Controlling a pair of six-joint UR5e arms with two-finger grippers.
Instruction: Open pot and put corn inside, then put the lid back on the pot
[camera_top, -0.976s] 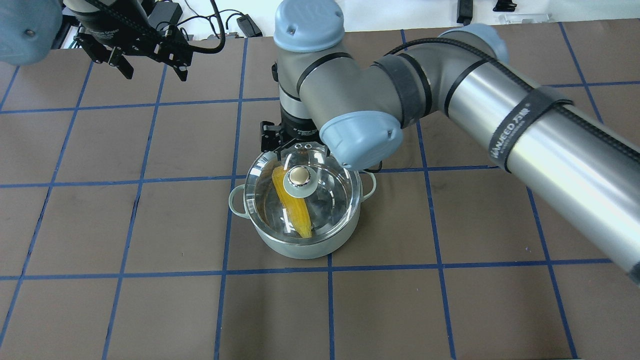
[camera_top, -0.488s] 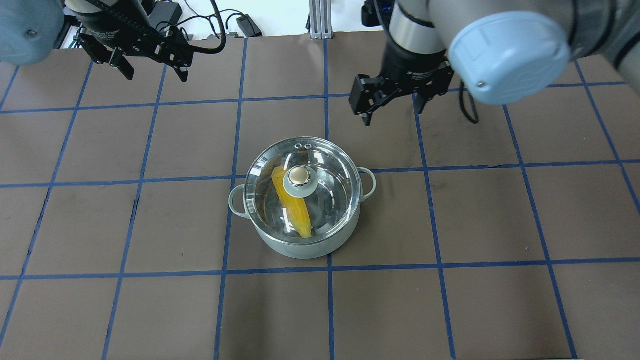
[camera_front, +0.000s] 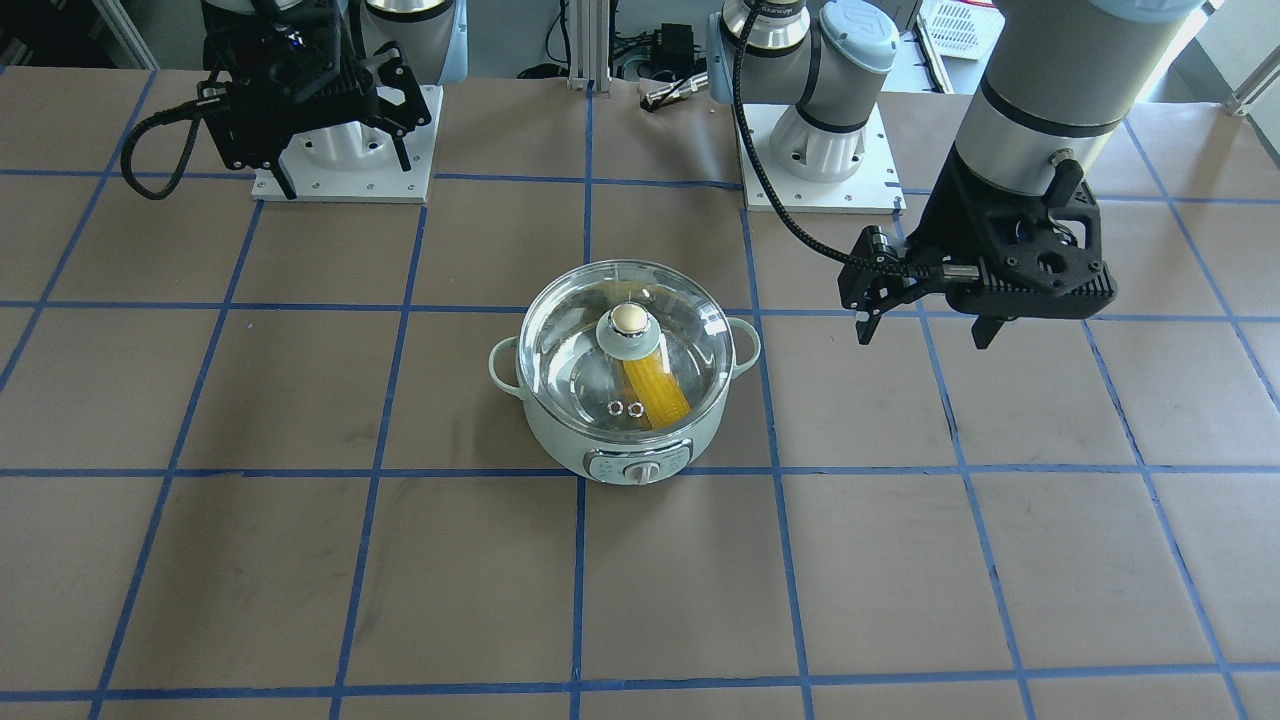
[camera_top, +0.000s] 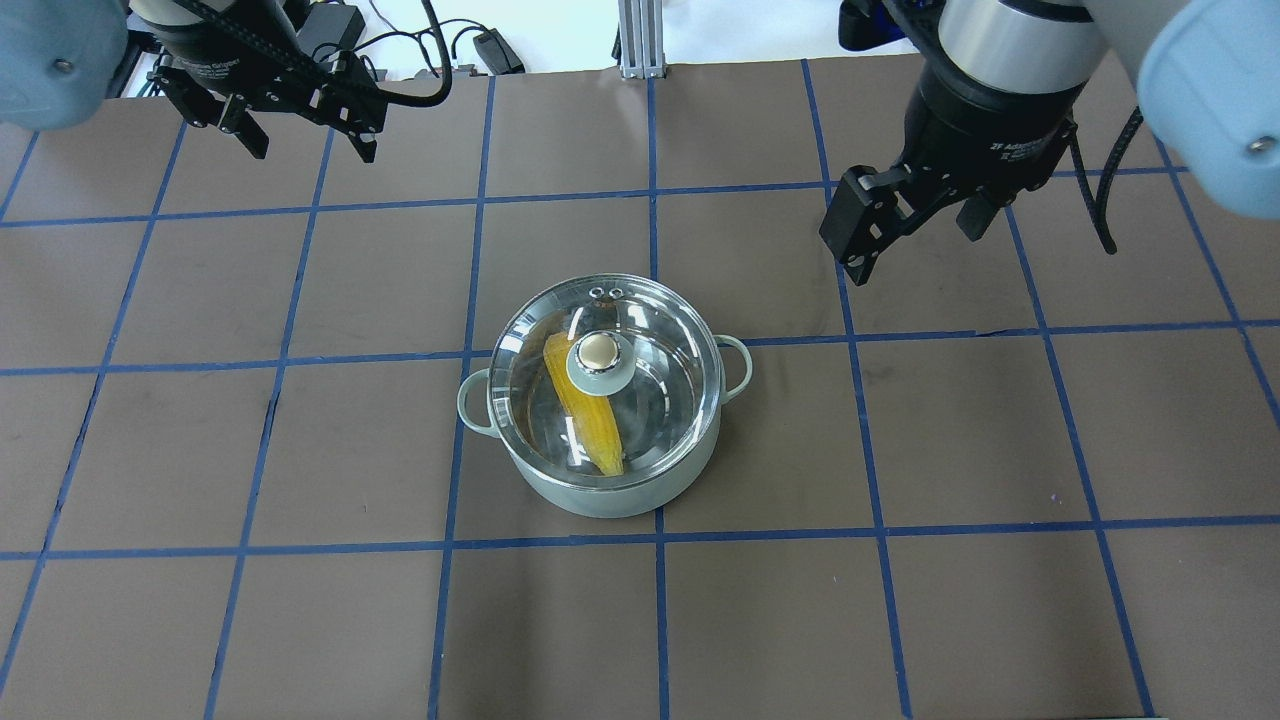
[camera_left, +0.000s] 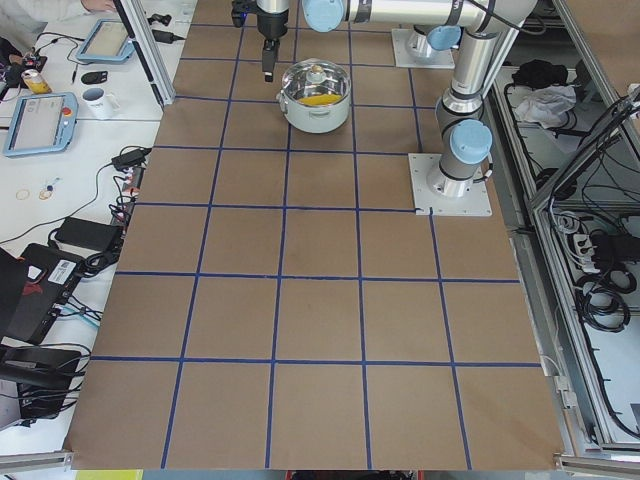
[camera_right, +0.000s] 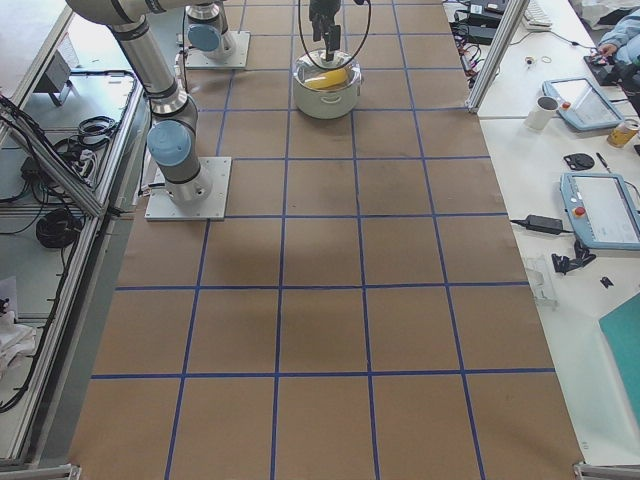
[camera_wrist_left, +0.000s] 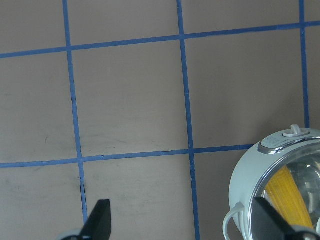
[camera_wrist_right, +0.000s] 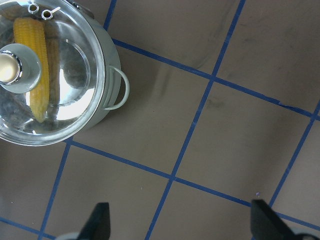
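Left gripper (camera_top: 312, 152) and right gripper (camera_top: 915, 250) hung spread wide, holding nothing, well apart from the round mint-green pot (camera_top: 600, 495) on the brown paper table (camera_top: 300, 450) gridded with blue tape (camera_top: 450, 547). Its clear glass lid (camera_top: 660, 390) sat closed over the yellow corn cob (camera_top: 590, 420) inside; a white bench (camera_right: 510, 170) with tablets (camera_right: 598, 208) flanked the table.

brown table (camera_top: 300, 620) gridded in blue tape (camera_top: 660, 630) — white bench (camera_left: 80, 140) alongside, holding a mug (camera_left: 97, 101).

Pot (camera_top: 600, 495) mid-table, bare mat (camera_top: 300, 450) all around, left hand (camera_top: 310, 150), right hand (camera_top: 915, 250) well apart
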